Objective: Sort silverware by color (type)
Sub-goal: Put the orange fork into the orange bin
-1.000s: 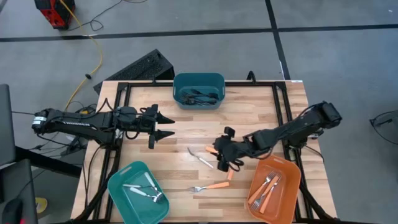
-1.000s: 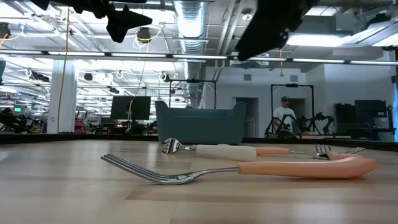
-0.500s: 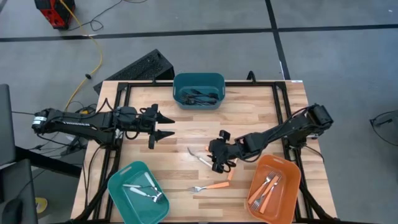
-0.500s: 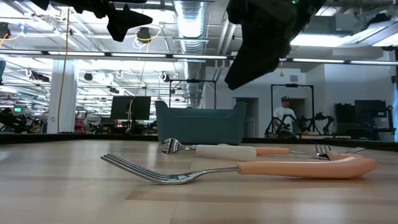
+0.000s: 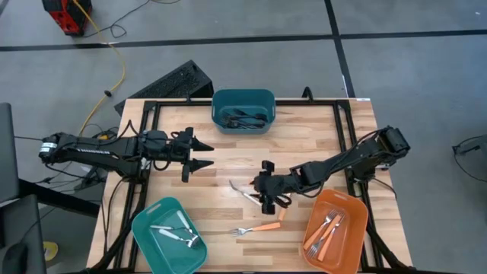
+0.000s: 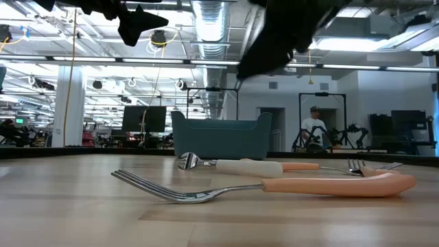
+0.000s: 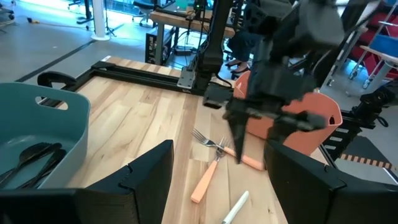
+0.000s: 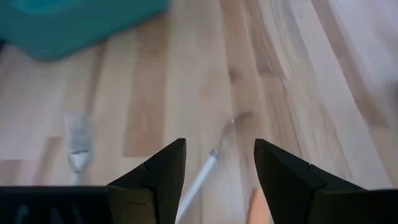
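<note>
Loose silverware lies flat mid-table: a white-handled utensil [image 5: 243, 192], an orange-handled fork [image 5: 259, 227] nearer the front edge, and more orange handles [image 5: 282, 214] partly under my right arm. In the low view the orange fork [image 6: 274, 186] lies in front of the white-handled one [image 6: 240, 165]. My right gripper [image 5: 263, 187] hangs open just above this silverware; its wrist view shows the white handle [image 8: 203, 174] on the wood below the gap between its fingers [image 8: 217, 171]. My left gripper [image 5: 202, 153] waits open above the table's left half, holding nothing.
A teal bin [image 5: 243, 97] with dark utensils stands at the far edge. A second teal bin [image 5: 144, 228] with silver pieces is at the near left. An orange bin [image 5: 351, 221] with orange-handled forks is at the near right. Bare wood lies between them.
My right gripper has moved a little toward the table's left edge and down toward the loose silverware, tipping further downward and rolling slightly. Its fingers have stayed open. The silverware has not moved.
</note>
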Controlling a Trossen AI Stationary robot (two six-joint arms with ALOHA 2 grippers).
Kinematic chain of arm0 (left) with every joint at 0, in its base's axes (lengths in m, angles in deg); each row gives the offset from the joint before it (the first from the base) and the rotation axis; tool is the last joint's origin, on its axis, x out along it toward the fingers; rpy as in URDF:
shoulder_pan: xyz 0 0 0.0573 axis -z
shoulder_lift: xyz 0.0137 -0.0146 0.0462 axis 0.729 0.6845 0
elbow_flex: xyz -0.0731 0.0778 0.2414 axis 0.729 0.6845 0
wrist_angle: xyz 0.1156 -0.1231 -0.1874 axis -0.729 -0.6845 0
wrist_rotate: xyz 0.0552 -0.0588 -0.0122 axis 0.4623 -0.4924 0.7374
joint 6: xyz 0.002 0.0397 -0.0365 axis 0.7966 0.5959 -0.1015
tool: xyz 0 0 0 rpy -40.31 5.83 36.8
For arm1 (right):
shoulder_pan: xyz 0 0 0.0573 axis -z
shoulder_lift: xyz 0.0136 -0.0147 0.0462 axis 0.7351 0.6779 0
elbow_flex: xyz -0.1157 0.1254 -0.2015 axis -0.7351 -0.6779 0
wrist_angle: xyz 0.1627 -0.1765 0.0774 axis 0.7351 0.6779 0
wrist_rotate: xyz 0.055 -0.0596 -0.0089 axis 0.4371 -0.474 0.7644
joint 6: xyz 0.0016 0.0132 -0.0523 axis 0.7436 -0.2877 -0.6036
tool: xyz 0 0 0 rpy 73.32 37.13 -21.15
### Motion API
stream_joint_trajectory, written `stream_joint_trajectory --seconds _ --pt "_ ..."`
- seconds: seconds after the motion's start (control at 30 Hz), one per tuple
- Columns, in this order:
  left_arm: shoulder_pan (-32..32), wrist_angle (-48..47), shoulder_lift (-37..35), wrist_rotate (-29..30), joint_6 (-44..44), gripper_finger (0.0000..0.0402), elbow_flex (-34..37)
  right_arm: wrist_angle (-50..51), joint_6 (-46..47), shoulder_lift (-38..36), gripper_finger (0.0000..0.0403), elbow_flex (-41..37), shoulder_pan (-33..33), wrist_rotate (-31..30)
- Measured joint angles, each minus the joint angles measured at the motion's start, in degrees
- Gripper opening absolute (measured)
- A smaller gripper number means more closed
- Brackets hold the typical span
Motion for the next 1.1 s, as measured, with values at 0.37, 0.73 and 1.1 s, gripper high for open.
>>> stream_joint_trajectory --seconds 0.37,0.73,1.1 --pt "0.0 0.3 0.0 -0.4 0.4 0.0235 0.0 5.0 -8.8 -7.2 0.0214 0.0 0.6 4.1" --pt "-0.1 0.3 0.0 -0.6 0.3 0.0235 0.0 15.2 -10.2 -22.6 0.0214 -2.0 0.8 4.1" --pt "-2.7 6.6 0.0 1.1 2.4 0.0235 0.0 7.9 0.4 -36.3 0.0214 -12.7 0.0 3.9"
